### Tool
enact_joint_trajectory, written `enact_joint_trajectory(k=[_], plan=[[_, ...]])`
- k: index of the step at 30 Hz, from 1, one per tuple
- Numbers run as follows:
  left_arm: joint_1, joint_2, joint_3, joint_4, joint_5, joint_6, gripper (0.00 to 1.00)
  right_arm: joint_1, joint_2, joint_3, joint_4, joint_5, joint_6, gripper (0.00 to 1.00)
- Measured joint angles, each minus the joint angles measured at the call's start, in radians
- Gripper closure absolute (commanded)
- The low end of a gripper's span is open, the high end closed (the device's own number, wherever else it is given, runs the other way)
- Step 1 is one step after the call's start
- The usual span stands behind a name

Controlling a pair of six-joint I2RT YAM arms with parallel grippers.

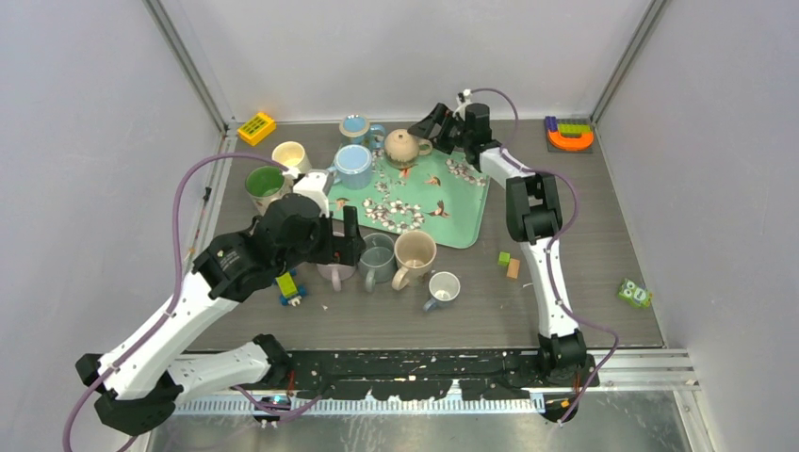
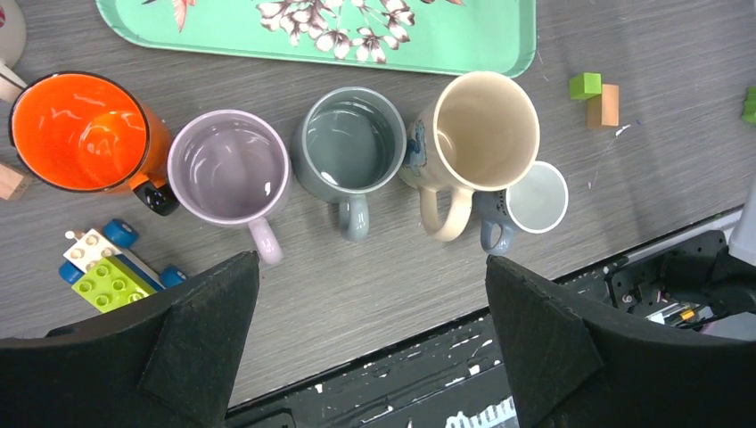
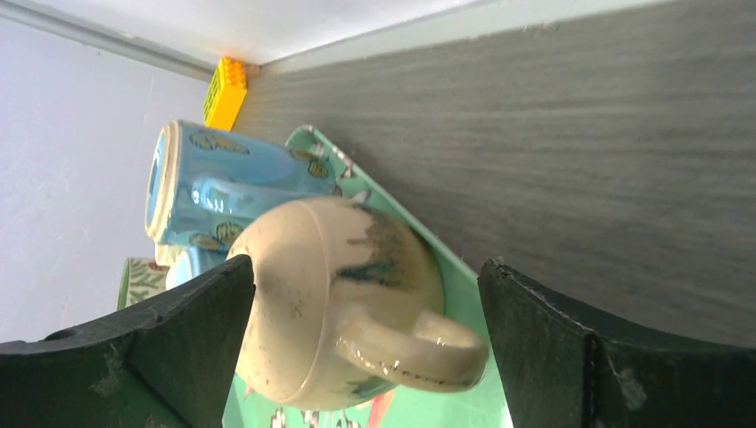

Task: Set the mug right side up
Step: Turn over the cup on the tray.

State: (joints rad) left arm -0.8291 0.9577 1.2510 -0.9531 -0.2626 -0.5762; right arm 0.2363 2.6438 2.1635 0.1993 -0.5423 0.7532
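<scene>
Looks like a hard, smooth, breakable mug (image 3: 339,294), bottom up, just ahead of the wide-spread right gripper (image 3: 365,267). Best to squeeze its round sides gently.

Wears white shells on the long links of the left arm (image 1: 165,330) and right arm (image 1: 551,282), with blocky black housings at the joints and black bases on the near side of the tray (image 1: 466,215). Trails a purple cable (image 1: 175,226) in a wide loop left of the tray, and a second purple cable (image 1: 569,202) right of it. Ends in black: left gripper (image 2: 367,267) and right gripper (image 3: 365,267), both with thick wedge-shaped pads (image 2: 196,348), matte, scuffed pale along the edges.
</scene>
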Motion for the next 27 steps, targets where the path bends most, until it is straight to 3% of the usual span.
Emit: enact_joint_trajectory(k=[16, 21, 27], plan=[[0.000, -0.061, -0.003, -0.031, -0.026, -0.039, 0.00, 0.095, -0.246, -0.344, -0.024, -0.028, -0.084, 0.00], [0.000, -0.071, -0.007, -0.032, -0.026, -0.041, 0.00, 0.149, -0.313, -0.345, -0.188, 0.065, -0.251, 0.03], [0.000, -0.070, -0.025, -0.031, -0.026, -0.040, 0.00, 0.220, -0.316, -0.252, -0.416, 0.245, -0.456, 0.16]])
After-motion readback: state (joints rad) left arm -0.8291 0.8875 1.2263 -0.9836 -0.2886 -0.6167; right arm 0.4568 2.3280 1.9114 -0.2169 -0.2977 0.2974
